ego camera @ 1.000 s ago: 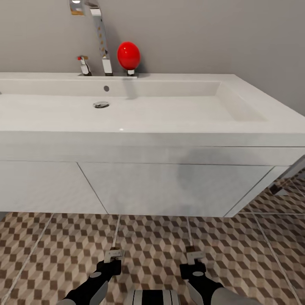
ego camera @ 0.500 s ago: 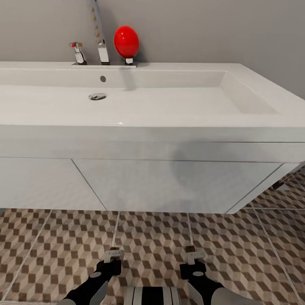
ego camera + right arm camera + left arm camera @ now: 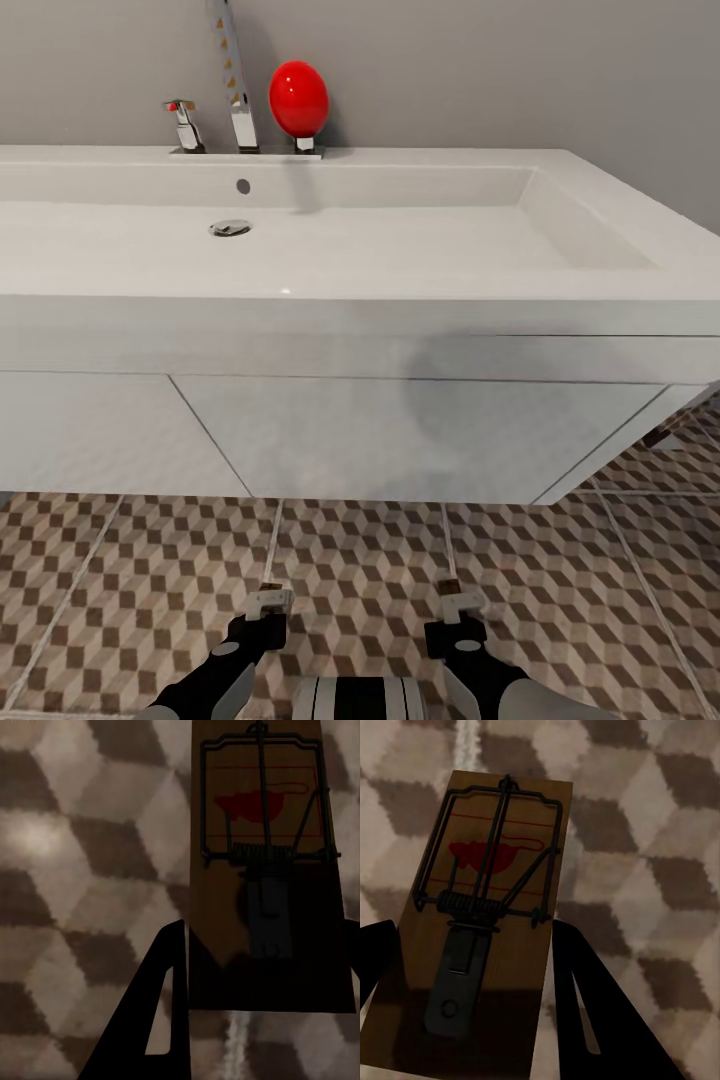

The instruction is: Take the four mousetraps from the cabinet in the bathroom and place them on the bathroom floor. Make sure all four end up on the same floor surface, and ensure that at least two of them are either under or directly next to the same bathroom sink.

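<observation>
Each claw grips a mousetrap by its sides: the left claw [image 3: 268,603] pinches one mousetrap [image 3: 484,922], the right claw [image 3: 458,606] the other mousetrap [image 3: 266,870]. Both traps run lengthwise along the fingers, hanging above the bathroom floor [image 3: 130,580], just short of the sink [image 3: 400,330].

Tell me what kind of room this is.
A bathroom, most likely: a wide white wall-hung sink with a chrome tap and round drain, above cube-patterned floor tiles.
</observation>
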Controlling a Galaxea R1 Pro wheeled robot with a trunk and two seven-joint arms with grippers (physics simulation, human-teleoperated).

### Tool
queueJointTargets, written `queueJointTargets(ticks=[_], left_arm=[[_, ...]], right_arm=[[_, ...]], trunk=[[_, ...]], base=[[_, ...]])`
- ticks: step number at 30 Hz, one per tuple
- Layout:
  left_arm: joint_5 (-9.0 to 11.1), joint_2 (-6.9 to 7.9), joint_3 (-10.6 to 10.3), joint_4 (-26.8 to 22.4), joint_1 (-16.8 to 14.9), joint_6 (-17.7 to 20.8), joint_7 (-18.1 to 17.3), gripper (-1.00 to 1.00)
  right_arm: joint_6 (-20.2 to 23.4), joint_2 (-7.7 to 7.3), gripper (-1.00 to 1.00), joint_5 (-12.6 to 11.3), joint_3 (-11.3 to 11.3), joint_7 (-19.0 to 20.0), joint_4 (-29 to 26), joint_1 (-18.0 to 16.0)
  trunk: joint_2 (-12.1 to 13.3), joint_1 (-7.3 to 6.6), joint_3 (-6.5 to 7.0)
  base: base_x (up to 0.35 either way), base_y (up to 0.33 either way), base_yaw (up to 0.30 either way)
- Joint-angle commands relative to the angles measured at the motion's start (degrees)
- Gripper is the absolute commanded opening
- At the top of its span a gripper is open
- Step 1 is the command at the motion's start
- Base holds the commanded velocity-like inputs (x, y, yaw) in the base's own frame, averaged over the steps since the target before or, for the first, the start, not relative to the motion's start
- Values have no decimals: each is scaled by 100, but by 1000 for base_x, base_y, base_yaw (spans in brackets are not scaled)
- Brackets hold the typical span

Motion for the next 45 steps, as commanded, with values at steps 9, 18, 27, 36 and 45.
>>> queueJointTargets(ticks=[9,18,27,36,45], left_arm=[[25,2,-55,2,-4,-20,54,-100],[25,2,-56,2,-3,-20,54,-100],[25,2,-56,2,-3,-20,54,-100],[25,2,-57,2,-3,-20,54,-100],[26,2,-53,2,-3,-20,54,-100]], right_arm=[[-3,1,-100,49,3,-33,-15,-3],[-3,1,-100,49,3,-36,-21,-4],[-3,1,-100,49,-2,-36,-26,-4],[-31,1,-100,49,-2,-36,-35,-3],[-46,1,-100,49,3,-36,-36,-5]], trunk=[[-1,-1,-4],[-1,-1,-4],[-1,-1,-4],[-3,2,-26],[-15,25,-225]], base=[[0,0,0],[0,0,0],[0,0,0],[0,0,0],[0,0,0]])
